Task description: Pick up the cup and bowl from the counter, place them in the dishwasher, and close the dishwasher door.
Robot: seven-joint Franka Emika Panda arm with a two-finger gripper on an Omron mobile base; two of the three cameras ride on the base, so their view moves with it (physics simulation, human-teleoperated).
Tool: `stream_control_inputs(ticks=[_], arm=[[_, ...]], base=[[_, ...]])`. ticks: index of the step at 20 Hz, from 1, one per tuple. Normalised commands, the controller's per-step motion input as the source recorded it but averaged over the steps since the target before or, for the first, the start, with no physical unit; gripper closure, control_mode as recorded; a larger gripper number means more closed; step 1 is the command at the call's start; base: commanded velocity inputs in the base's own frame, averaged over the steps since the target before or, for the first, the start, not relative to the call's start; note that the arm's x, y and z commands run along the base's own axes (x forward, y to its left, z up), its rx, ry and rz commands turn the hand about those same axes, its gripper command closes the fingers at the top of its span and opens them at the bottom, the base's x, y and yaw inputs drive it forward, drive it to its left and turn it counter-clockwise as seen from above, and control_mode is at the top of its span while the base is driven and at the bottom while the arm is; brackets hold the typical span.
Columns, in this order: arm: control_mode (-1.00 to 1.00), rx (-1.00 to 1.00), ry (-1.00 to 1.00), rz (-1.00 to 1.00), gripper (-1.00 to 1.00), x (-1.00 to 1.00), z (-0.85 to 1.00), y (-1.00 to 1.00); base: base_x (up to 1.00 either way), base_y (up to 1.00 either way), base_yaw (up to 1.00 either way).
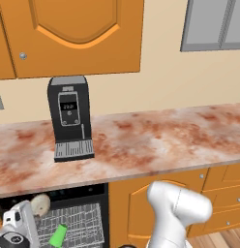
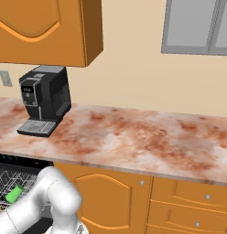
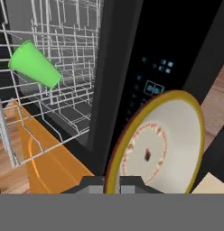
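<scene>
holding the bowl (image 3: 161,146) on edge by its rim, the gripper (image 3: 113,182) hangs closed just beside the open dishwasher (image 1: 76,220). the cup (image 1: 57,235) already lies on the wire rack (image 3: 64,67). farther back, the counter (image 1: 156,138) carries a coffee machine (image 1: 69,116). left to do: rack the bowl, shut the door.

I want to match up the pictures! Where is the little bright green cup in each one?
Left base view: the small bright green tapered cup lies in the grey wire rack at the bottom, left of centre.
Right base view: the cup is at the lower left edge, in the rack.
Hand view: the cup is at the upper left, tipped in the rack.
Shared landmark: the grey wire rack.
</scene>
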Motion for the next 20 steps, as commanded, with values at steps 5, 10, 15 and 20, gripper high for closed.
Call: stream_control_inputs(ticks=[5, 10, 15, 20], arm=[[-1.00, 0.12, -0.03, 0.00, 1.00, -0.37, -0.47, -0.24], [-1.00, 0.05, 0.00, 0.00, 1.00, -0.01, -0.37, -0.40], [-1.00, 0.05, 0.00, 0.00, 1.00, 0.02, -0.54, -0.32], [-1.00, 0.04, 0.00, 0.00, 1.00, 0.00, -0.68, -0.14]], base=[[0.00, 0.00, 0.00], [0.00, 0.00, 0.00], [0.00, 0.00, 0.00], [0.00, 0.00, 0.00]])
